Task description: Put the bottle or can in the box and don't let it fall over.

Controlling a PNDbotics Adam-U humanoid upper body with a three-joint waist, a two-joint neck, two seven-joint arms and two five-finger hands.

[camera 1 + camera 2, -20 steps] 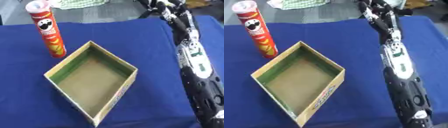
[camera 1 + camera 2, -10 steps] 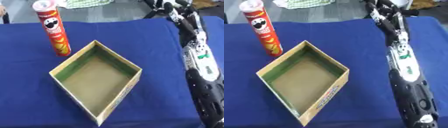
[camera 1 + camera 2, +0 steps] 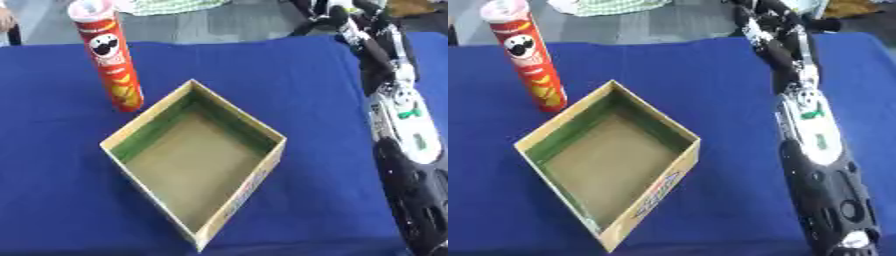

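In the left eye view the red can (image 3: 107, 55) stands upright on the blue bench (image 3: 262, 70), just beside the far-left wall of the open cardboard box (image 3: 194, 160) — outside it, so by my reading the task is not yet begun: the can has still to be grasped, lifted and set down inside without tipping. The right arm (image 3: 398, 115) runs up the right side to the far edge. In the right eye view the right hand (image 3: 765, 17) shows at the top, well apart from the can across the bench (whether its fingers are spread or curled I cannot tell). The box is empty — the left hand shows in neither view.
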